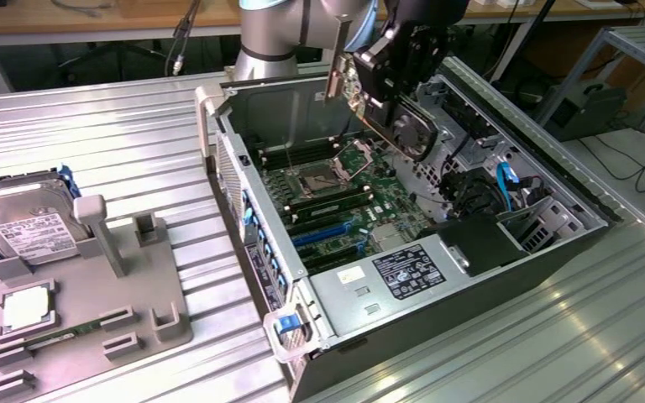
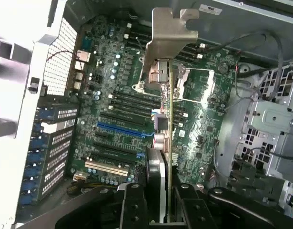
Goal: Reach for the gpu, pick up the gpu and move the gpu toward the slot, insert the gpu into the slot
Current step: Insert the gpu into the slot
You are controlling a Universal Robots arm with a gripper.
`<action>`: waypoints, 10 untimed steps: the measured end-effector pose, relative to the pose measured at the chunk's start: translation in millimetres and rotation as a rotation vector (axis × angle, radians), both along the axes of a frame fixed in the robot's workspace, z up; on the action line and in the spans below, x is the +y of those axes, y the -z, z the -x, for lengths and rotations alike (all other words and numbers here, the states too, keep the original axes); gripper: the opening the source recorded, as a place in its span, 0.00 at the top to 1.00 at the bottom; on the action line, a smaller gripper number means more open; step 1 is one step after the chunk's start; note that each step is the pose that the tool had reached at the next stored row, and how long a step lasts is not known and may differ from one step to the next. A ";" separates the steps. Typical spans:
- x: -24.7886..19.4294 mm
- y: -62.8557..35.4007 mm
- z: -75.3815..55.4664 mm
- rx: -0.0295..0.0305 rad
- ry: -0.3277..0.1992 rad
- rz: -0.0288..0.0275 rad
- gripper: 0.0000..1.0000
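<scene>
My gripper [image 1: 393, 77] hangs over the back part of the open computer case, shut on the gpu [image 1: 403, 128]. The card is lifted above the motherboard and tilted, its silver bracket [image 1: 335, 74] toward the case's rear wall. In the wrist view the gpu [image 2: 169, 119] is seen edge-on between my gripper [image 2: 160, 193] fingers, with its bracket [image 2: 171, 36] at the far end. The blue slot [image 2: 121, 129] lies on the green motherboard [image 2: 113, 71] off to one side of the card's edge, apart from it. Blue connectors [image 1: 332, 234] also show on the board in the exterior view.
The case [image 1: 258, 220] stands open on a ribbed metal table. A power supply [image 1: 403, 275] and blue cables [image 1: 507, 186] sit at the exterior view's right of the board. At the exterior view's left a grey holder [image 1: 132, 285] carries a hard drive [image 1: 26, 222] and a processor chip [image 1: 26, 307].
</scene>
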State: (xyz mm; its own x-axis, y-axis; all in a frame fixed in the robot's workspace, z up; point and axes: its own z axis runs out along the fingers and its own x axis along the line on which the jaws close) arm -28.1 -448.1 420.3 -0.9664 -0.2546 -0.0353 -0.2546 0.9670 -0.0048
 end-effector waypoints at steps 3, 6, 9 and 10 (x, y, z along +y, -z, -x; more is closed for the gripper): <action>0.0 0.0 0.0 -0.0001 -0.030 0.0000 0.72; 0.0 0.0 0.0 -0.0001 -0.062 0.0000 0.72; 0.0 0.0 0.0 -0.0001 -0.078 0.0000 0.72; 0.0 0.0 0.0 0.0000 -0.088 0.0000 0.72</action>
